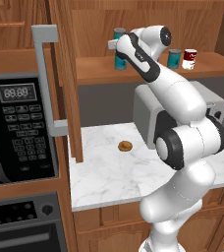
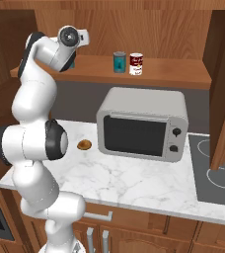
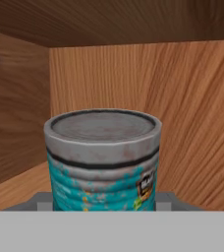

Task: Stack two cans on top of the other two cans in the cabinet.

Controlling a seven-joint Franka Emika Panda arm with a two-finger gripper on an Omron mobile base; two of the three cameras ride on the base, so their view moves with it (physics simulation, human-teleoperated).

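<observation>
Kitchen, simulated: brown wood-grain cabinet [image 1: 148,69] with an open plank shelf above a marble counter [image 1: 104,170].

Item 1, gripper [image 1: 118,45]. Reaches in at the left end of the shelf, up against a can. In the hand view grey finger parts sit at either side of the can's base, but whether the fingers are spread clear of it or pinching it cannot be told.

Item 2, teal can at the gripper [image 3: 103,165]. Close before the hand camera, upright, near the cabinet's left wall. Short cylinder; dull silver top with a raised rim; dark band under the rim; mottled teal label with a small dark badge. In the left base view it stands at the left of the shelf, partly behind the arm, seemingly with a second teal can on top.

Item 3, teal-blue can [image 2: 119,62] and red and white can [image 2: 136,64]. Standing just beside each other further right on the shelf, both upright, tops bare.

Handling, judged. Rigid metal, probably light to moderate in weight, not fragile. Smooth sides may slip, so take hold across the middle of the body, below the rim, keeping it upright. Flat rimmed tops should seat a stacked can if centred.

Surroundings. Toaster oven [image 2: 143,123] and a small brown pastry [image 2: 84,145] on the counter; black microwave [image 1: 18,128] at far left; cabinet door with grey bar handle [image 1: 47,78] standing open.
</observation>
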